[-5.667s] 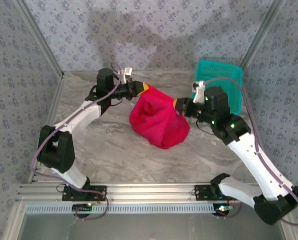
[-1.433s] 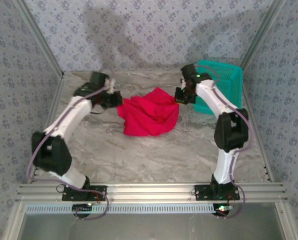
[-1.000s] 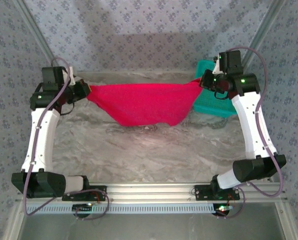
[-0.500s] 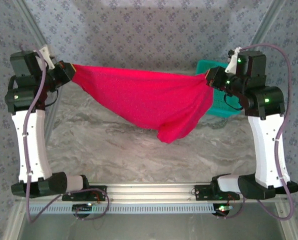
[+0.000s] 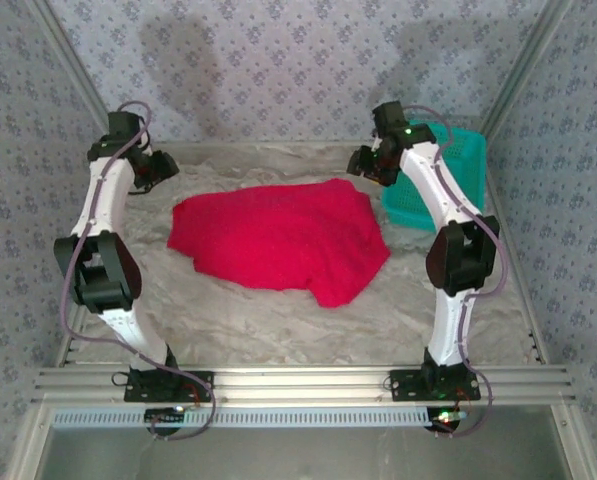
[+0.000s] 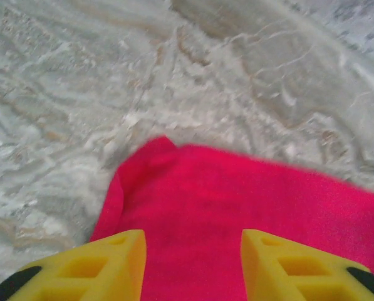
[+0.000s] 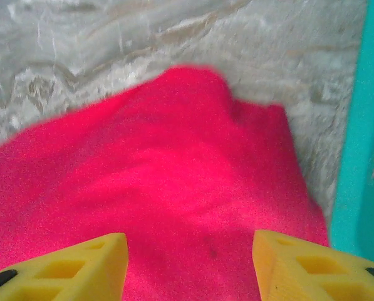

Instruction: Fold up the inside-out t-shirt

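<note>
On table [image 5: 278,330], t-shirt [image 5: 278,235] spread; left gripper [image 6: 192,244], right gripper [image 7: 190,248] parted, empty, near far corners.

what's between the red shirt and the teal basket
Just a narrow strip of bare marbled table, with nothing lying on it. The right wrist view shows it, running between the t-shirt edge and the teal basket wall.
</note>
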Robot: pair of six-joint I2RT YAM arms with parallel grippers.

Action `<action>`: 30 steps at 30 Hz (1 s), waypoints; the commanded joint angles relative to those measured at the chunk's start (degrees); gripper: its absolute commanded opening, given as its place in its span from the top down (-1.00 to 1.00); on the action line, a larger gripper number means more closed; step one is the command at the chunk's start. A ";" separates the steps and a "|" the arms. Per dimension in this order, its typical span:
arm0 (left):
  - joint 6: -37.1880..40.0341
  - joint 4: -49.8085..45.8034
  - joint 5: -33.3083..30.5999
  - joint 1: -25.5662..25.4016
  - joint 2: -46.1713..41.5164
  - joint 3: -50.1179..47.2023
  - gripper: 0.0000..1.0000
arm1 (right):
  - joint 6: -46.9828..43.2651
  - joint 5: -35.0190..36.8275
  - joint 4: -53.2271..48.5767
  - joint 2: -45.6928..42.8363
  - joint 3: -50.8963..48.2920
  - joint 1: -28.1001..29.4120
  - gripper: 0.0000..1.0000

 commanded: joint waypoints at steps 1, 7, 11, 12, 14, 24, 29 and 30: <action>-0.26 0.29 -4.72 -4.32 -12.10 -8.05 0.08 | -3.29 1.35 -0.64 -10.84 -9.40 3.71 -0.17; -8.18 13.23 -0.17 -17.68 -26.96 -37.97 0.00 | 0.89 0.20 9.39 -27.34 -43.31 11.31 -0.17; -12.19 18.23 2.47 -25.07 -29.40 -50.06 -0.06 | 6.12 -2.06 14.44 -33.09 -55.84 17.52 -0.24; -13.09 19.42 2.24 -26.26 -29.71 -52.23 -0.08 | 7.36 -2.33 15.88 -33.71 -57.67 19.40 -0.31; -14.44 22.91 2.02 -27.44 -29.68 -55.93 -0.12 | 10.03 -1.63 19.04 -33.73 -60.29 22.41 -0.39; -12.35 29.45 -2.64 -26.69 -18.23 -56.88 0.41 | 15.33 11.40 22.65 -23.47 -57.95 26.27 0.62; -9.47 22.35 -4.00 -22.46 -20.78 -52.61 1.00 | 12.57 12.91 10.60 -30.30 -51.78 26.08 1.00; -8.81 20.28 -4.65 -21.59 -22.30 -51.54 1.00 | 11.65 12.78 8.20 -32.37 -50.61 25.88 1.00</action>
